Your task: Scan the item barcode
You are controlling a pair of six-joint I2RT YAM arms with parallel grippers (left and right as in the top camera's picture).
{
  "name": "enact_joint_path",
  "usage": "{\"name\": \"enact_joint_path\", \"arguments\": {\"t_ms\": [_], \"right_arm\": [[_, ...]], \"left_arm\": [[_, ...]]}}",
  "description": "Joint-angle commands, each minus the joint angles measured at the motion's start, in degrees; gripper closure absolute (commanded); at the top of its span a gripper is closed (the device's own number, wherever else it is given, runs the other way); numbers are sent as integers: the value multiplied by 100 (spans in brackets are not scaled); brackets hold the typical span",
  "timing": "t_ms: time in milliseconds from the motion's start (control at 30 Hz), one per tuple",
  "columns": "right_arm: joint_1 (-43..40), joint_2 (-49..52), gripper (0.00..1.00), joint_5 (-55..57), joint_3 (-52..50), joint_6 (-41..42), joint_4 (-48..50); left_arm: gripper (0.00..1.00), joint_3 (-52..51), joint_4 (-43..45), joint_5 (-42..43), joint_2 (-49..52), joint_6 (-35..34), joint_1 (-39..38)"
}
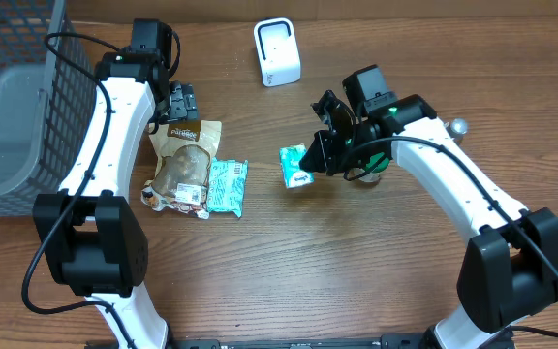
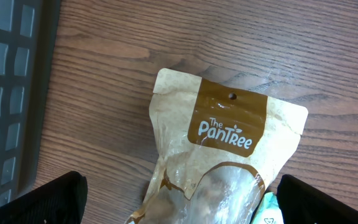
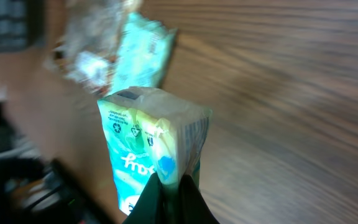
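Holding a grey tub [image 1: 8,126], the dark wire basket [image 1: 66,58] sits at the table's left edge; the tub's contents cannot be made out. The right gripper [image 1: 312,161], pressed together, pinches a teal packet [image 1: 296,167] by one end, in front of the white scanner [image 1: 277,52]. The packet's long axis follows the fingers and its free end points toward the PanTree pouch [image 1: 184,155]. The left gripper [image 1: 182,102] hovers spread over that pouch.

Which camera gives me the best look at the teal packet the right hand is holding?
The right wrist view: the teal packet shows large left of centre, pinched at its lower edge by the right hand, print visible though blurred. Overhead shows it small, beside the hand. The left wrist view misses it.
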Motion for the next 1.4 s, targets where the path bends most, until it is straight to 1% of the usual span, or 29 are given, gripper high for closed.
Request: {"name": "enact_joint_path", "arguments": {"t_ms": [0, 133, 367, 467, 567, 867, 1367], "right_arm": [[280, -162, 96, 1178, -24, 492, 103], [549, -131, 96, 1921, -24, 890, 269], [999, 55, 96, 2761, -24, 1117, 584], [1169, 120, 96, 3331, -24, 1440, 590], [1292, 188, 96, 3657, -24, 1543, 614], [1333, 289, 96, 3665, -24, 1539, 750], [1331, 289, 96, 3235, -24, 1537, 850]], "left_arm": [[1, 68, 9, -76, -24, 0, -37], [1, 68, 11, -76, -24, 0, -37], [0, 68, 9, -76, -24, 0, -37], [0, 68, 9, -76, -24, 0, -37], [0, 68, 9, -76, -24, 0, -37], [0, 68, 9, -76, -24, 0, -37], [1, 68, 11, -76, -24, 0, -37]]}}
